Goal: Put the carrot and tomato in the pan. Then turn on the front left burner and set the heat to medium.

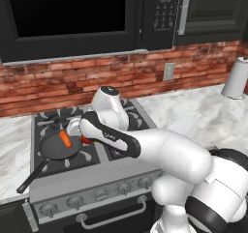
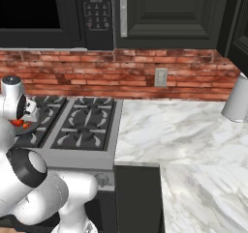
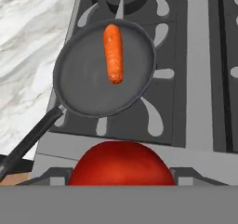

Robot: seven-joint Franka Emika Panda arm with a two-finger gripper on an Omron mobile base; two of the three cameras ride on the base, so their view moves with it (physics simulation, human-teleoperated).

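So far one half of the loading looks done: the carrot (image 3: 113, 53) lies flat inside the pan (image 3: 83, 90), toward its far side, and the pan sits on the front left burner (image 3: 155, 118) of the steel stove (image 1: 123, 179), its long handle (image 3: 28, 141) reaching out over the stove's front edge. The tomato (image 3: 122, 163) is not in the pan yet. From the camera on the hand it bulges up big and red right at the gripper (image 3: 122, 175), sitting between the two dark finger tips, so I'd say the jaws stand fairly wide and are closed round the tomato. From the left side I can just see a sliver of red beside the pan's right rim under the wrist, which suggests the tomato hangs near the pan's edge and above it, not over its middle. By my reckoning what's left is to carry it over the dark floor of the pan, let it go beside the carrot, then come down to the knobs (image 1: 101, 194) along the stove's front and turn the one for this burner to medium. No flame shows under the pan, so the burner seems to be off.
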